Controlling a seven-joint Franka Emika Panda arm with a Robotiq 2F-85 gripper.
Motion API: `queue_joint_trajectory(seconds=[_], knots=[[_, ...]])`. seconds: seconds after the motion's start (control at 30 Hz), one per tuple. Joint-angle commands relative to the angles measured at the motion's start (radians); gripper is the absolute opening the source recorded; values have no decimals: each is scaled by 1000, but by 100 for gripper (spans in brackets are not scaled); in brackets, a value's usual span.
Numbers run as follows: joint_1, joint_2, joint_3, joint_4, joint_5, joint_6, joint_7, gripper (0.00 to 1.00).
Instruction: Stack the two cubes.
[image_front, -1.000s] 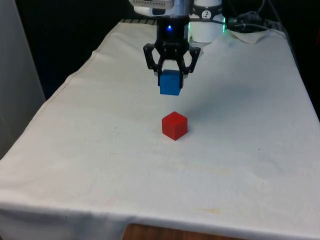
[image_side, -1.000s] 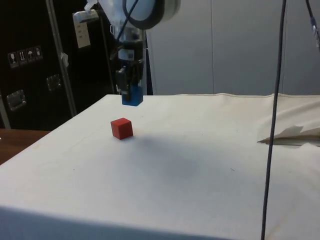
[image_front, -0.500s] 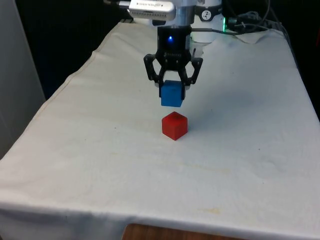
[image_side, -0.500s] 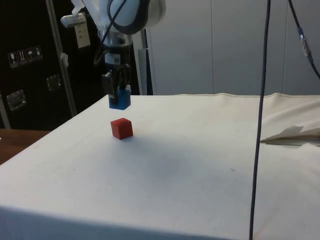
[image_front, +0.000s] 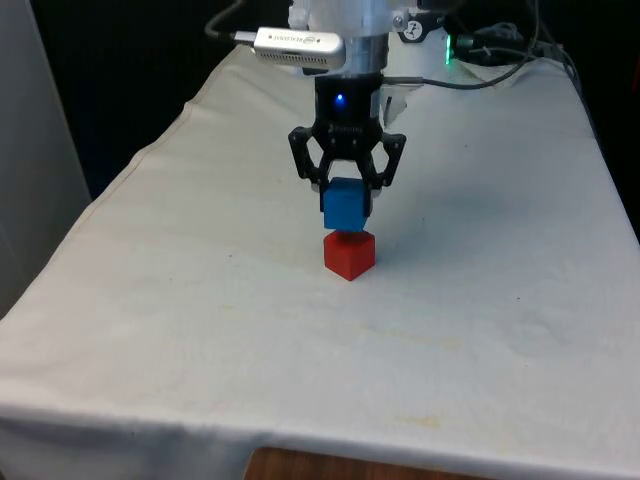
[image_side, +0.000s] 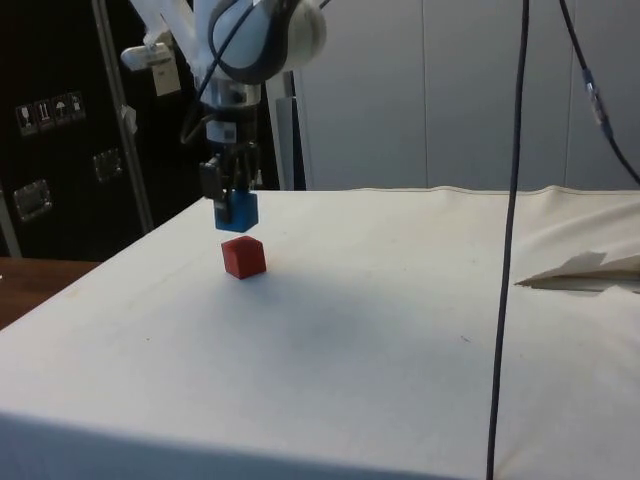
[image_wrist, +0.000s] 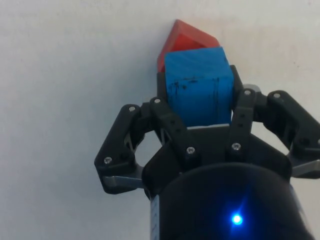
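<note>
Front view: blue cube held just over red cube

Front view puts the blue cube (image_front: 345, 205) clamped between the jaws of the gripper (image_front: 346, 186), directly above the red cube (image_front: 349, 251). Its lower edge meets the red cube's top in this view; contact cannot be confirmed from here.

Side view: blue cube (image_side: 237, 210) hangs above the red cube (image_side: 243, 257) with a thin gap visible between them, so the two are apart, not yet resting on each other. The blue cube sits slightly toward the dark cabinets (image_side: 60, 140) relative to the red one in this view.

Wrist view: jaws closed on opposite faces of the blue cube (image_wrist: 198, 85), one finger (image_wrist: 243, 107) pressed to its side. The red cube (image_wrist: 186, 39) shows beyond and beneath it, turned at an angle to the blue cube, one corner pointing outward.

Red cube rests on the white cloth of the bench (image_front: 200, 330), near the middle of the bench. A dark cable (image_side: 505, 240) hangs in the side view's foreground, well apart from both cubes.
</note>
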Motion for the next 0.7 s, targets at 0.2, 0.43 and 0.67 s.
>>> queue_joint_trajectory(seconds=[0.2,0.43,0.67], knots=[[-7,43,11,32,32,10,-6,0],[-7,58,13,38,47,16,-9,0],[0,58,2,38,35,9,0,0]])
